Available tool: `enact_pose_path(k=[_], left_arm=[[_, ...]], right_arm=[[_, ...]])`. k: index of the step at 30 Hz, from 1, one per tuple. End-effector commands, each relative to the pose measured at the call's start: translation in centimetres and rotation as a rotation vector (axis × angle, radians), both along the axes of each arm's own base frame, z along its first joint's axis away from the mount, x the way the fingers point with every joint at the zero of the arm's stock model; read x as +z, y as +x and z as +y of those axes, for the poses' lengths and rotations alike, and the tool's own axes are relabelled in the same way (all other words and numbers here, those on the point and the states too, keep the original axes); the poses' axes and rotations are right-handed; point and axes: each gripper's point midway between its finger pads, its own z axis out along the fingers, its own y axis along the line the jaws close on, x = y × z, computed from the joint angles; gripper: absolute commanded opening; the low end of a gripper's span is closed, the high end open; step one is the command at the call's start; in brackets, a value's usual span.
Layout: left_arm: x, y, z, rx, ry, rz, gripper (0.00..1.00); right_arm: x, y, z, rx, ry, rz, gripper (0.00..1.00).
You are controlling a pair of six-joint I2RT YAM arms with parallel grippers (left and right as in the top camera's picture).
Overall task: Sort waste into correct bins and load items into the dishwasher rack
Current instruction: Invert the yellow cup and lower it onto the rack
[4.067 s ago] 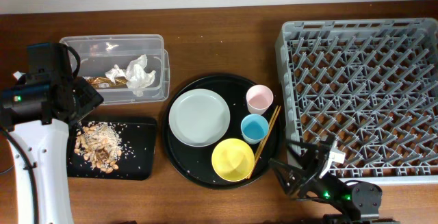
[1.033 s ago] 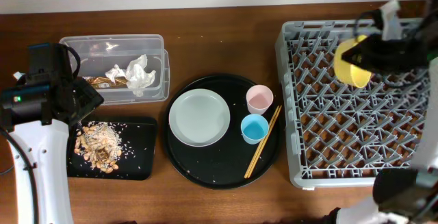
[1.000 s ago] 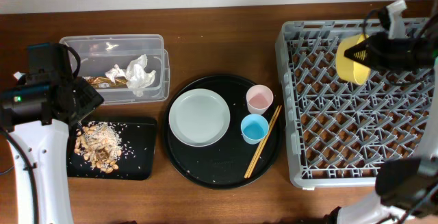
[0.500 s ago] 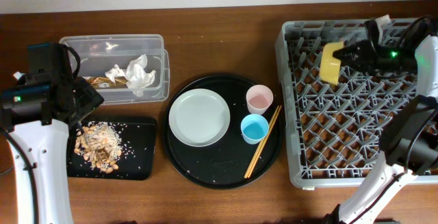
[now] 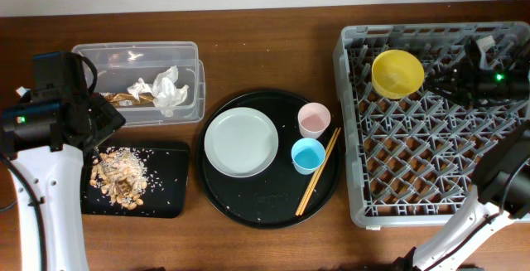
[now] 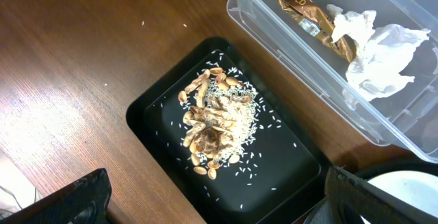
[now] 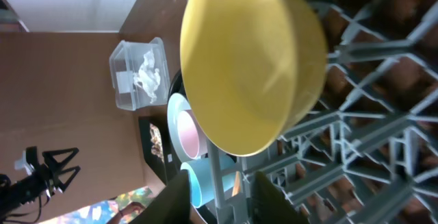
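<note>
The yellow bowl (image 5: 397, 73) rests open side up on the pegs at the back left of the grey dishwasher rack (image 5: 431, 151). My right gripper (image 5: 451, 83) hangs just right of it, jaws slightly open and off the bowl. In the right wrist view the bowl (image 7: 250, 66) is ahead of the gripper (image 7: 217, 198), with only a rack peg between its fingers. The plate (image 5: 241, 142), pink cup (image 5: 314, 119), blue cup (image 5: 307, 155) and chopsticks (image 5: 319, 171) lie on the round black tray (image 5: 265, 209). My left gripper (image 6: 222, 198) hangs wide open over the shallow black tray (image 6: 287, 176) of food scraps (image 6: 212, 121).
The clear box (image 5: 137, 60) at the back left holds the tissue (image 5: 163, 89) and the gold-brown wrapper (image 5: 124, 99). The shallow black tray (image 5: 170, 188) sits in front of it. My left arm (image 5: 50, 171) stands along the table's left edge.
My right gripper brought the yellow bowl down onto the rack's back left, opened and drew back to the right. The bowl now lies open side up. The left arm has not moved.
</note>
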Motion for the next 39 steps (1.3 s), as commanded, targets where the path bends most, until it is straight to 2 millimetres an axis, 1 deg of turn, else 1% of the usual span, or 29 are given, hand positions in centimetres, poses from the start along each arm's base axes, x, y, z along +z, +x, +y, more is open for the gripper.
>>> enact_pose_path(k=[1, 2, 3, 4, 5, 6, 8, 9, 10, 12, 13, 16, 19, 20, 21, 22, 23, 24, 26, 28, 29, 30, 31, 32, 33, 34, 36, 37, 39], left_arm=[[0.5, -0.1, 0.1, 0.016, 0.002, -0.021, 1.00], [0.5, -0.1, 0.1, 0.016, 0.002, -0.021, 0.99], [0.5, -0.1, 0.1, 0.016, 0.002, -0.021, 1.00], [0.5, -0.1, 0.1, 0.016, 0.002, -0.021, 1.00], [0.5, -0.1, 0.1, 0.016, 0.002, -0.021, 0.99], [0.5, -0.1, 0.1, 0.016, 0.002, -0.021, 1.00], [0.5, -0.1, 0.1, 0.016, 0.002, -0.021, 1.00], [0.5, -0.1, 0.1, 0.016, 0.002, -0.021, 1.00], [0.5, -0.1, 0.1, 0.016, 0.002, -0.021, 1.00], [0.5, -0.1, 0.1, 0.016, 0.002, -0.021, 1.00], [0.5, -0.1, 0.1, 0.016, 0.002, -0.021, 1.00], [0.5, -0.1, 0.1, 0.016, 0.002, -0.021, 1.00], [0.5, -0.1, 0.1, 0.016, 0.002, -0.021, 1.00], [0.5, -0.1, 0.1, 0.016, 0.002, -0.021, 0.99], [0.5, -0.1, 0.1, 0.016, 0.002, -0.021, 1.00], [0.5, -0.1, 0.1, 0.016, 0.002, -0.021, 0.99], [0.5, -0.1, 0.1, 0.016, 0.002, -0.021, 1.00], [0.5, -0.1, 0.1, 0.016, 0.002, -0.021, 1.00], [0.5, -0.1, 0.1, 0.016, 0.002, -0.021, 1.00], [0.5, -0.1, 0.1, 0.016, 0.002, -0.021, 1.00], [0.5, -0.1, 0.1, 0.016, 0.002, -0.021, 0.99], [0.5, -0.1, 0.1, 0.016, 0.002, -0.021, 1.00], [0.5, -0.1, 0.1, 0.016, 0.002, -0.021, 0.99], [0.5, -0.1, 0.1, 0.016, 0.002, -0.021, 1.00], [0.5, -0.1, 0.1, 0.016, 0.002, -0.021, 0.99], [0.5, -0.1, 0.1, 0.016, 0.002, -0.021, 0.99], [0.5, -0.1, 0.1, 0.016, 0.002, -0.021, 1.00], [0.5, -0.1, 0.1, 0.016, 0.002, -0.021, 0.99], [0.5, -0.1, 0.1, 0.016, 0.002, -0.021, 1.00]], right_arm=[[3.0, 0.0, 0.5, 0.044, -0.101, -0.099, 0.45], [4.3, 0.2, 1.1, 0.070, -0.181, -0.126, 0.50], [4.9, 0.6, 1.0, 0.060, -0.373, -0.066, 0.61], [4.6, 1.2, 0.2, 0.009, -0.607, 0.038, 0.87], [4.3, 2.0, 0.2, -0.014, -0.756, 0.077, 0.98], [4.1, 2.8, 1.3, 0.004, -0.807, 0.065, 0.98], [3.0, 4.4, 4.7, 0.091, -0.879, 0.034, 1.00], [2.3, 4.7, 6.2, 0.137, -0.927, 0.037, 0.76], [1.6, 4.9, 7.3, 0.149, -0.975, 0.056, 0.64], [-0.2, 5.6, 9.1, 0.165, -1.018, 0.084, 0.49], [-1.3, 5.7, 9.9, 0.179, -1.014, 0.101, 0.39], [-4.2, 6.0, 11.9, 0.219, -1.008, 0.151, 0.38], [-6.1, 6.0, 11.4, 0.211, -1.033, 0.206, 0.37], [-6.1, 6.0, 11.4, 0.212, -1.033, 0.207, 0.31], [-6.0, 6.0, 11.4, 0.212, -1.033, 0.206, 0.11], [-5.9, 5.9, 11.4, 0.214, -1.032, 0.211, 0.04], [-5.9, 5.7, 11.4, 0.218, -1.033, 0.217, 0.04], [-5.1, 5.5, 11.3, 0.213, -1.033, 0.212, 0.04], [-1.5, 5.9, 10.7, 0.134, -0.974, 0.167, 0.04], [2.3, 5.9, 10.1, 0.088, -0.851, 0.108, 0.04], [5.4, 5.8, 9.2, 0.085, -0.718, 0.022, 0.04], [7.1, 5.9, 8.1, 0.076, -0.590, -0.041, 0.04], [8.7, 5.7, 7.3, 0.084, -0.411, -0.116, 0.04], [9.7, 5.1, 5.7, 0.069, -0.249, -0.161, 0.04], [10.1, 4.1, 3.9, 0.045, -0.108, -0.194, 0.04], [9.9, 3.4, 2.3, 0.021, -0.034, -0.207, 0.04], [8.1, 2.4, 0.1, -0.033, 0.094, -0.215, 0.04], [7.2, 2.0, -0.1, -0.039, 0.161, -0.254, 0.04], [5.9, 1.6, 0.5, -0.049, 0.259, -0.300, 0.04]])
